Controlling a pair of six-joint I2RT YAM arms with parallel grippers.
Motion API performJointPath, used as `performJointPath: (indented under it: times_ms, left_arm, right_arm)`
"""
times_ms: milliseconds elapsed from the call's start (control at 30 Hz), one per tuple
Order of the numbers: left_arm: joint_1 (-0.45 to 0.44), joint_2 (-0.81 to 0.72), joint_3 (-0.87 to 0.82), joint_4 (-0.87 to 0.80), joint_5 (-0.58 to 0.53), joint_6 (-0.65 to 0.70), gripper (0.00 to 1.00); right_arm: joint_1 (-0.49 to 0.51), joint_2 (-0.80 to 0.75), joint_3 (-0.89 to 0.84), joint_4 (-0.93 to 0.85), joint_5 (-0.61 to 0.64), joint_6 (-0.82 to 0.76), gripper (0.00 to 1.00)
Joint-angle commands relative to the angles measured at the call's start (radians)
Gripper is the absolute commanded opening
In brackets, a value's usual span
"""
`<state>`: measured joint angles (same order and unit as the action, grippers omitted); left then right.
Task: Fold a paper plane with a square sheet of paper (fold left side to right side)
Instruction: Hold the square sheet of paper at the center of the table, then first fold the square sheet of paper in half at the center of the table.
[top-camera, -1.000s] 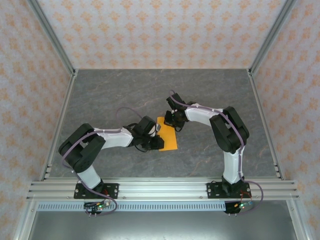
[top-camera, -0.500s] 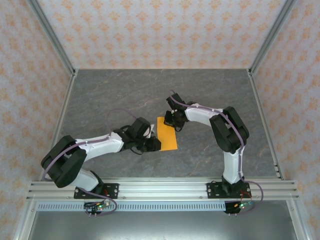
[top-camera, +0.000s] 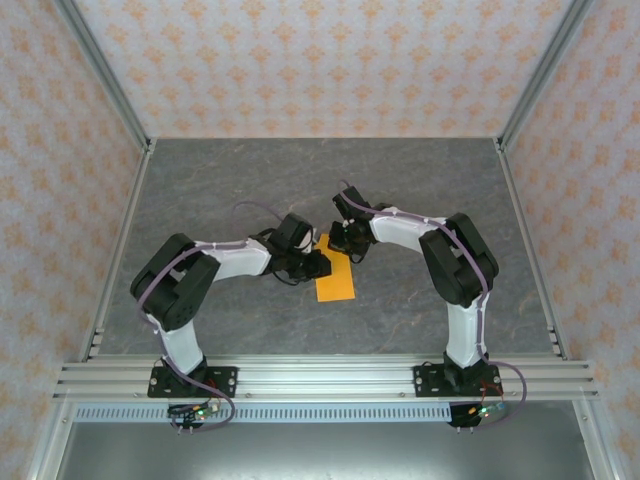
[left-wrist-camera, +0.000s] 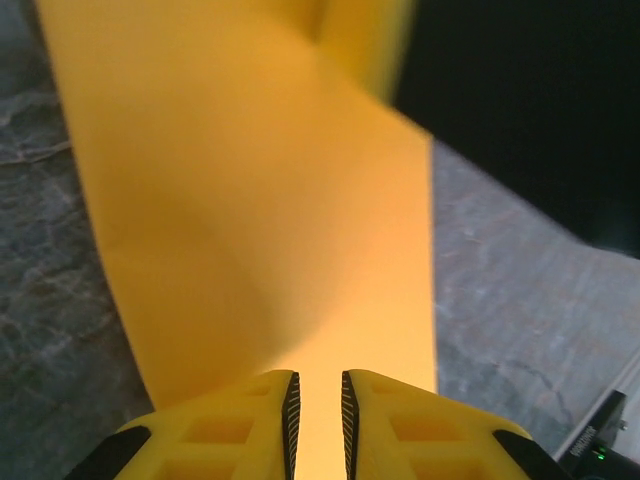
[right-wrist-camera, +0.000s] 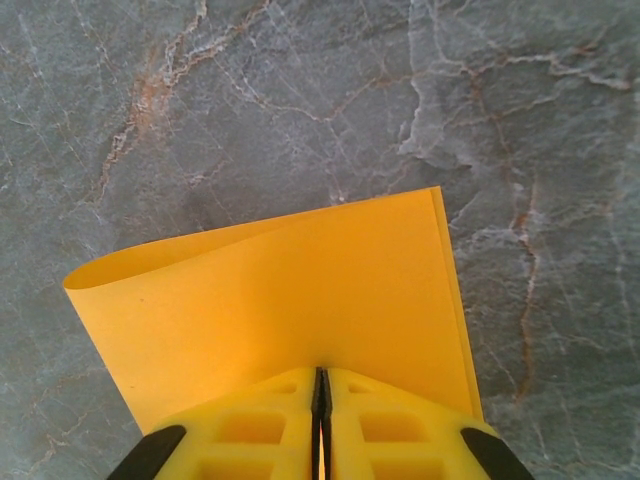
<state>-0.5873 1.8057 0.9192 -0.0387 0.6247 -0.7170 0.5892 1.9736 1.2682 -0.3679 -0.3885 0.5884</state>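
Note:
The square sheet of paper lies on the grey table as a narrow bright-orange strip, folded over on itself. In the right wrist view the sheet has its top layer bowing up at the left, where the fold is still rounded. My right gripper is shut, its yellow tips resting on the sheet's far end. My left gripper sits at the sheet's left edge. Its jaws stand a narrow gap apart over the sheet, with nothing pinched between them.
The grey marbled tabletop is bounded by patterned walls and an aluminium rail at the near edge. In the left wrist view the dark right arm sits just beyond the sheet.
My left gripper has moved along the sheet's left edge toward the far end, its elbow swinging out and back. The right gripper and the sheet have stayed put.

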Motion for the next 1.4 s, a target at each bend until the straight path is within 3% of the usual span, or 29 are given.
performJointPath:
  times_ms: [0,300,600,867,1367]
  left_arm:
    - [-0.002,0.0,0.005,0.039,0.006,-0.016,0.22]
    - [-0.008,0.006,-0.052,0.057,-0.02,-0.038,0.21]
    - [-0.026,0.011,-0.033,0.039,-0.035,-0.038,0.21]
    - [-0.029,0.004,-0.016,0.014,-0.048,-0.033,0.21]
    - [-0.002,0.046,0.115,-0.07,-0.076,-0.002,0.22]
  right_arm:
    - [0.009,-0.027,-0.027,-0.014,0.053,-0.015,0.12]
    - [0.01,-0.228,-0.041,-0.057,0.126,-0.048,0.19]
    - [0.094,-0.431,-0.345,0.02,0.042,0.109,0.13]
    - [0.159,-0.342,-0.44,0.072,0.06,0.186,0.11]
    - [0.159,-0.278,-0.463,-0.054,0.133,0.165,0.11]
